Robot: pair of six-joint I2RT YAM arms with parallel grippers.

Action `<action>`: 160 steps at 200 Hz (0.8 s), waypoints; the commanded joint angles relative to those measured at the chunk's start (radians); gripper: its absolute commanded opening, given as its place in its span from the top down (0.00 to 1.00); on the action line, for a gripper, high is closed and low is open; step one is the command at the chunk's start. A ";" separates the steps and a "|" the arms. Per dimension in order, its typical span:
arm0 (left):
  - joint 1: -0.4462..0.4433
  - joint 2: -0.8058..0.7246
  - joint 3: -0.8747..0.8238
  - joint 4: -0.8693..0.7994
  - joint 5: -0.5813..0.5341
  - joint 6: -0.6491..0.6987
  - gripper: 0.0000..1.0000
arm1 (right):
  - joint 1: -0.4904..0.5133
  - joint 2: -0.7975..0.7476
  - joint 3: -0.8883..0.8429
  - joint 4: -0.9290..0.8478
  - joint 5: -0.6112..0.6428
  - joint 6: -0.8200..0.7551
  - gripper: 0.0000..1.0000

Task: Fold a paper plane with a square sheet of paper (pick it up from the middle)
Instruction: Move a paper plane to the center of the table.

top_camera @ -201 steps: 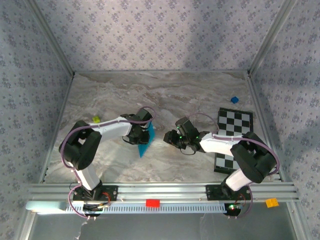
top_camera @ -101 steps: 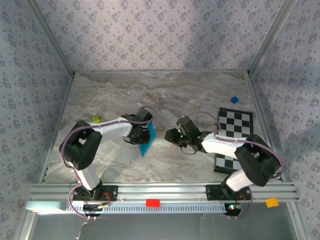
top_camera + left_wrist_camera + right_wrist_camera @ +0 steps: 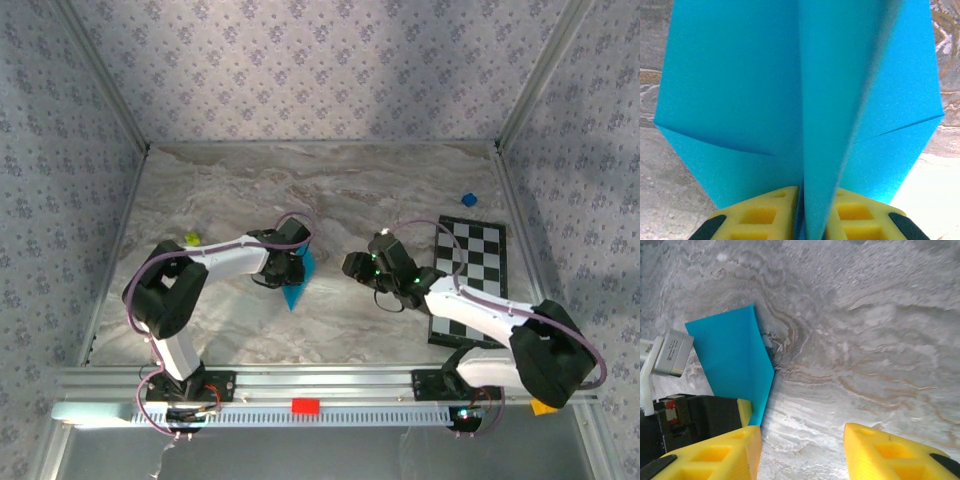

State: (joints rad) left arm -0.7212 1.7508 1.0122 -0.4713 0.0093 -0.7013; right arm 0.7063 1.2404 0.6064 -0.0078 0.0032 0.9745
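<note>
**benchwatcher:** ok so where's the paper (image 3: 297, 279) at right now?

**yam_fan:** The left claw (image 3: 289, 266) has it, clenched right on the fold. On the left wrist cam both yellow pads (image 3: 775, 202) squeeze the centre ridge. A blue flap spreads out on each side, each with a slanted crease. It's a bit left of the middle of the worktop (image 3: 330, 190), with the pointy end aimed at the near edge. I can't tell if that tip touches the marble or hangs just above it.

**benchwatcher:** and the right one?

**yam_fan:** The right claw (image 3: 352, 266) is released, nothing in it. Its fingers (image 3: 740, 445) stand apart with bare worktop between them. It's near the paper, off to its right and facing it, not touching. Its own cam shows the paper's blue face standing up off the worktop, with the left claw's yellow finger at the base.

**benchwatcher:** anything else lying around?

**yam_fan:** There's a checkerboard (image 3: 470, 280) flat by the right edge, and the right arm reaches over it. A tiny blue cube (image 3: 468, 200) sits just behind that. A little yellow-green thing (image 3: 192, 239) is over on the left, well apart from the paper.
</note>
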 commanded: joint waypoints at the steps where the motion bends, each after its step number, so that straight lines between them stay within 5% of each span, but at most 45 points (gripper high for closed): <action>1: -0.002 0.082 -0.033 -0.039 -0.052 -0.022 0.81 | -0.021 -0.032 -0.013 -0.073 0.073 -0.029 0.52; 160: 0.004 0.092 0.006 -0.051 -0.069 -0.090 0.74 | -0.054 -0.276 -0.113 -0.087 0.128 -0.096 0.52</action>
State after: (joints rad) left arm -0.7223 1.7725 1.0420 -0.4709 -0.0162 -0.7597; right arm 0.6529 1.0096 0.5259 -0.0929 0.0940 0.8959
